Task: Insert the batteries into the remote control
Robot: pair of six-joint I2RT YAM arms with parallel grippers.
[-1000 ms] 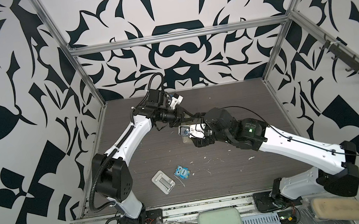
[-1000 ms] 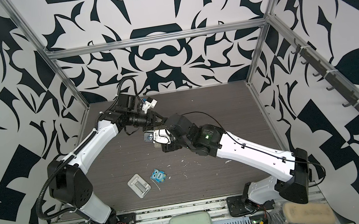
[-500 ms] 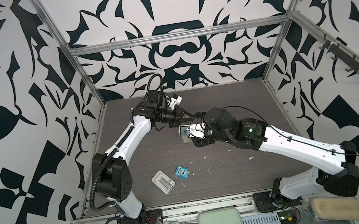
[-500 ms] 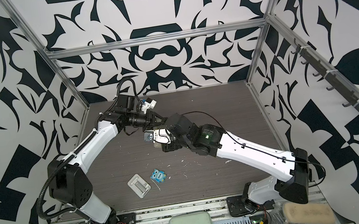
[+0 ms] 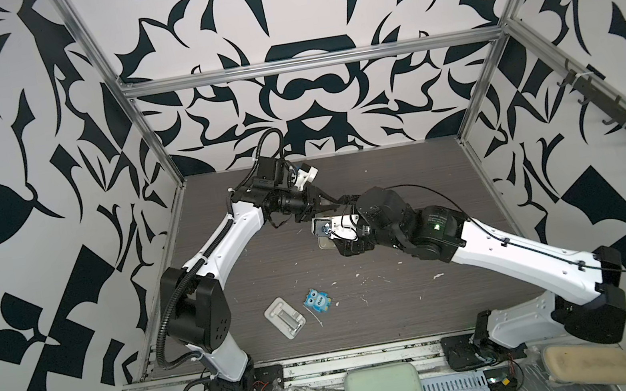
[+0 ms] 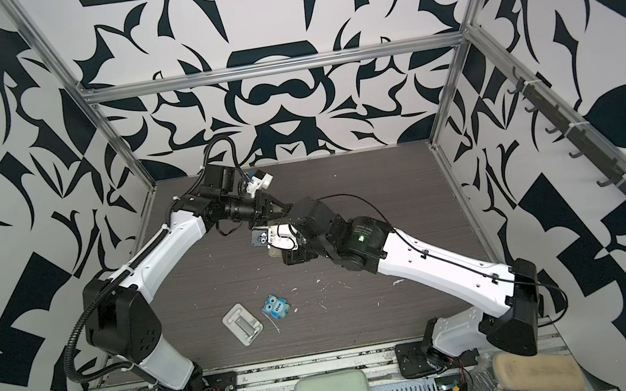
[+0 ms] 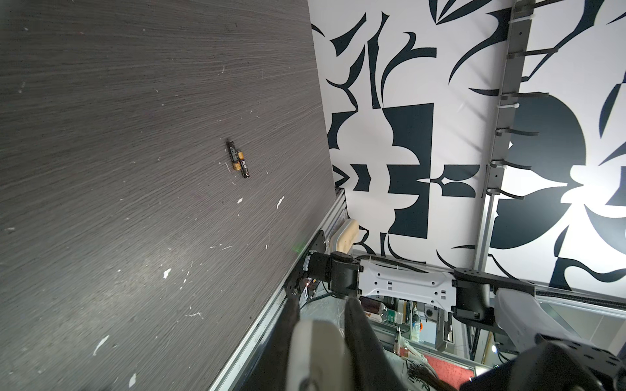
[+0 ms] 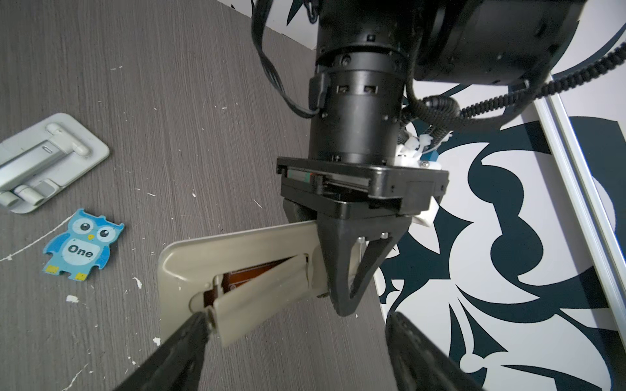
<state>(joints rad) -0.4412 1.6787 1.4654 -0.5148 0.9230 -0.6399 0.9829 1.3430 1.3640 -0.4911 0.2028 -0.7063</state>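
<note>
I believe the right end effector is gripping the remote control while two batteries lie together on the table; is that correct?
Not quite: the left end effector grips the remote control, as the right wrist view shows. Two batteries do lie together on the table.

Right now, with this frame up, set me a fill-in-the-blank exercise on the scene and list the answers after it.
1. The left claw is shut on the remote control, while the right claw is ____.
2. ____ batteries lie side by side on the table.
3. The blue owl tag bears the word ____.
Missing words: open; Two; One.
</note>
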